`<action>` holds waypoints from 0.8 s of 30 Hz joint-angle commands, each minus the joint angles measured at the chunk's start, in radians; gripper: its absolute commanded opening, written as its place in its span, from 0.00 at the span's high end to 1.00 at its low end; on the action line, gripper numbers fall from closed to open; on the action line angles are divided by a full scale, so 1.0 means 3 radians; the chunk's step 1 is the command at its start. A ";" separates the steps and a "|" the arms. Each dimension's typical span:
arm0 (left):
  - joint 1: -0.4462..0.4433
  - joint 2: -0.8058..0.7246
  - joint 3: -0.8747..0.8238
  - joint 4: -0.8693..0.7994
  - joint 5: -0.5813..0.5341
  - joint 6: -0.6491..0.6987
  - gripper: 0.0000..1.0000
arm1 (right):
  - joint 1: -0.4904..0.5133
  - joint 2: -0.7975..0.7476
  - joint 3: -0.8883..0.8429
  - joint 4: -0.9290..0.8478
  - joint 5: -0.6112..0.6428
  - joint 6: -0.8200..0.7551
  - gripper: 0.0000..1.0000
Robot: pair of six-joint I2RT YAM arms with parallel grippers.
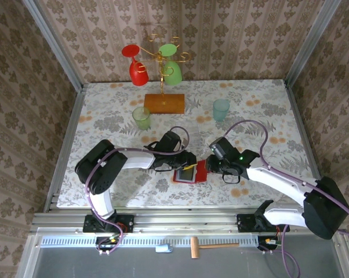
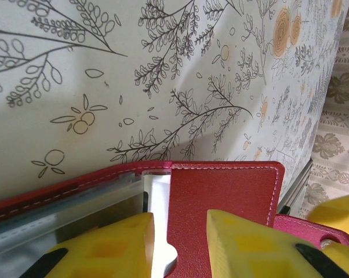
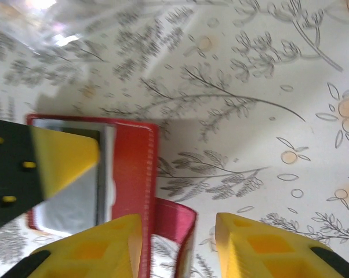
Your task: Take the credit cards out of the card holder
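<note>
Cards come first, and I can't honestly pick the credit cards out. The card holder (image 1: 199,172) lies opened flat on the table (image 1: 250,116), just in front of the two arms and between their tips. Its greyish pockets (image 2: 76,202) show a glossy sleeve and a pale strip (image 2: 157,197) that may be a card edge. Nothing looks drawn out, so I'd judge the job barely begun. The left gripper (image 1: 187,164) comes at it from the left with jaws partly apart, gripping nothing, its yellow fingers (image 2: 105,249) set over the red inner panel (image 2: 221,197). That reads to me as pinning the wallet so it won't slide, though I can't tell whether they actually press. The right gripper (image 3: 177,246) hangs at the wallet's right edge, released, with the small closing tab (image 3: 175,219) lying loose in the gap beside one finger. I'd guess it is there to mind the flap. Two green cups (image 1: 141,118) and a glass stand (image 1: 163,102) sit well apart at the far side.
</note>
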 commanded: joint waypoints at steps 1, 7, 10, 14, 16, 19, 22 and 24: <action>0.0014 0.0014 -0.0068 -0.0002 -0.0006 -0.0045 0.70 | -0.0018 -0.0111 0.0170 -0.0254 -0.0003 -0.0005 0.62; 0.0030 -0.0012 -0.0120 0.0019 -0.0026 -0.0056 0.70 | -0.0018 -0.0155 0.0240 0.0048 -0.0366 0.0037 0.63; 0.0044 -0.0026 -0.0149 0.0033 -0.0035 -0.0065 0.70 | -0.0013 -0.0057 0.0235 0.0334 -0.0723 0.0092 0.65; 0.0060 -0.0032 -0.0173 0.0045 -0.0037 -0.0075 0.70 | 0.0023 0.0113 0.0226 0.0555 -0.0985 0.0131 0.69; 0.0067 -0.0039 -0.0183 0.0045 -0.0038 -0.0076 0.70 | 0.0038 0.0202 0.0191 0.0620 -0.1049 0.0147 0.70; 0.0080 -0.0050 -0.0197 0.0039 -0.0041 -0.0076 0.70 | 0.0037 0.0350 0.0133 0.0637 -0.1088 0.0149 0.71; 0.0092 -0.0070 -0.0206 0.0034 -0.0040 -0.0077 0.70 | 0.0038 0.0491 0.0087 0.0586 -0.1006 0.0110 0.72; 0.0106 -0.0078 -0.0214 0.0029 -0.0039 -0.0076 0.70 | 0.0038 0.0568 0.0071 0.0528 -0.0910 0.0071 0.72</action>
